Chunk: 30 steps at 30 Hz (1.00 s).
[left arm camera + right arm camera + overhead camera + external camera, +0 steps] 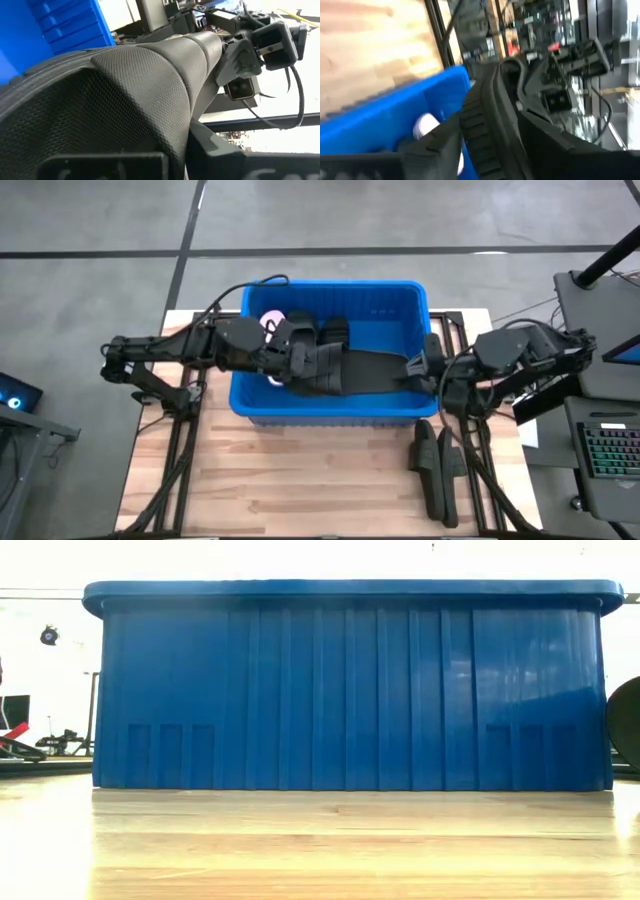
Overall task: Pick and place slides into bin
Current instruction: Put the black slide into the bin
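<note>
The blue bin (330, 412) stands mid-table and fills the low view (350, 690). Both arms reach over its rim. My left gripper (300, 358) comes in from the left and my right gripper (418, 368) from the right. The left is shut on one end, and the right is closing on the other end, of the same black slide (365, 370), which is held above the bin's floor. A pale pink slide (272, 322) lies in the bin's far left corner and also shows in the right wrist view (426, 126). Another black slide (335, 330) lies in the bin beside it. My left gripper holds the black slide at its left end, by the textured strap (150, 85), between its two fingers. It comes level from the table's left. The slide reaches away toward my right gripper, clear of the table. My right gripper is closing on the slide's right end between its two fingers, with the ribbed sole edge (485, 130) running between them. It comes from the table's right, over the bin's rim. The exact place of contact is hidden by the slide itself.
Two black slides (437, 470) lie side by side on the wooden table near the right front, between the bin and the near edge. A dark rounded shape (625, 725) shows right of the bin in the low view. Bare wood (300, 480) lies in front of the bin.
</note>
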### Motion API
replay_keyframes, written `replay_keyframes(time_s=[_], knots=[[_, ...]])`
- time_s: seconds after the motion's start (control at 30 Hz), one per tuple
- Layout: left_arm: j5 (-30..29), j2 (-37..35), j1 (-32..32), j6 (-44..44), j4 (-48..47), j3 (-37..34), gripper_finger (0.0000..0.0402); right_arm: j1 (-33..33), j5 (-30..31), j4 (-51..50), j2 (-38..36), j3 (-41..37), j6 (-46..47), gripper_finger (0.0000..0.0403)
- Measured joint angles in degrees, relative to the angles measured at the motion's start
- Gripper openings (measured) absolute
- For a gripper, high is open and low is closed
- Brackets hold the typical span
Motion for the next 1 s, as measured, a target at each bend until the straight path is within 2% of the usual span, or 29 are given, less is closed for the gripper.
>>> replay_keyframes(time_s=[0.2,0.3,0.4,0.5,0.63,0.73,0.8,0.87,1.0], knots=[[-0.2,0.0,0.1,4.0,1.6,0.0,0.0002,0.1,3.1,0.2,-0.2,0.0,-1.8,0.0071],[-0.6,0.0,0.1,9.4,3.7,0.0,0.0011,0.1,3.4,0.6,-0.7,0.2,-0.8,0.0068],[-4.2,0.4,0.1,16.9,5.9,0.0,0.0043,0.0,4.5,0.4,-1.4,0.2,2.3,0.0068],[-9.2,1.1,0.0,25.7,8.4,0.0,0.0093,0.0,6.4,0.2,-2.4,0.2,4.7,0.0068],[-18.8,1.7,0.4,33.9,9.8,0.0,0.0175,-0.1,8.0,-3.3,-4.7,0.2,8.8,0.0068],[-22.7,1.7,1.5,39.2,9.2,0.0,0.023,-0.1,8.6,-5.2,-6.1,0.2,12.7,0.0068],[-23.3,1.2,2.4,41.2,10.2,0.0,0.0257,-0.2,9.6,-7.5,-7.2,0.1,15.7,0.0068],[-23.6,0.9,3.1,41.6,9.9,0.3,0.0273,-0.1,10.1,-8.4,-7.6,0.3,18.3,0.0067],[-23.6,0.6,3.4,47.2,9.8,0.9,0.0279,-0.1,15.8,-12.8,-6.5,0.2,22.7,0.0067]])
